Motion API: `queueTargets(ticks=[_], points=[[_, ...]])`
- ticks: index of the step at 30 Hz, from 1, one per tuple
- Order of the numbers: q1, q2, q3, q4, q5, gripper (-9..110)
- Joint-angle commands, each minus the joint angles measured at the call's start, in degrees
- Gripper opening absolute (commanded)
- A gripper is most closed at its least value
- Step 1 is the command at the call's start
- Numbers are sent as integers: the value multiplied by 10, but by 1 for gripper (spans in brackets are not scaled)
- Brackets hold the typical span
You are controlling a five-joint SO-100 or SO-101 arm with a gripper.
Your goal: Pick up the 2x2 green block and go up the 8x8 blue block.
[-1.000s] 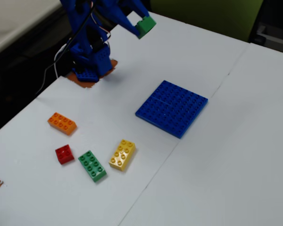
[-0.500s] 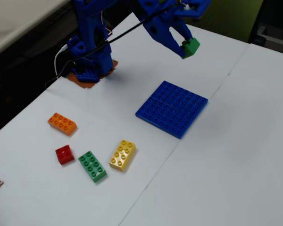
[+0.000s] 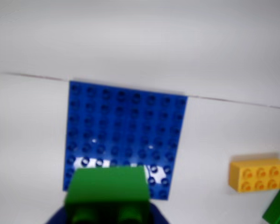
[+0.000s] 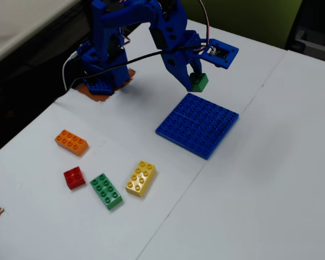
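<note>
The 2x2 green block [image 4: 198,82] hangs in the air, held by my blue gripper [image 4: 194,79], which is shut on it. It floats just above the far edge of the 8x8 blue block [image 4: 197,124], a flat studded plate lying on the white table. In the wrist view the green block [image 3: 107,186] fills the bottom centre, with two of its studs facing the camera and blue fingers on both sides. The blue plate [image 3: 126,126] lies straight ahead of it.
On the table to the left in the fixed view lie an orange brick [image 4: 71,142], a red brick [image 4: 74,177], a longer green brick [image 4: 105,190] and a yellow brick [image 4: 140,178]. The arm's base [image 4: 103,76] stands at the back. A seam [image 4: 206,157] crosses the table.
The gripper with the green block has swung right from beside the arm's base and then come down toward the blue plate's far edge. The loose bricks have not moved.
</note>
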Motion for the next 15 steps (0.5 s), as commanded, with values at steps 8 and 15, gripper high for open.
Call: queueTargets(ticks=[8,15], points=[[18,-85,-89,14,0,7],[18,-93,-91,18,3,7]])
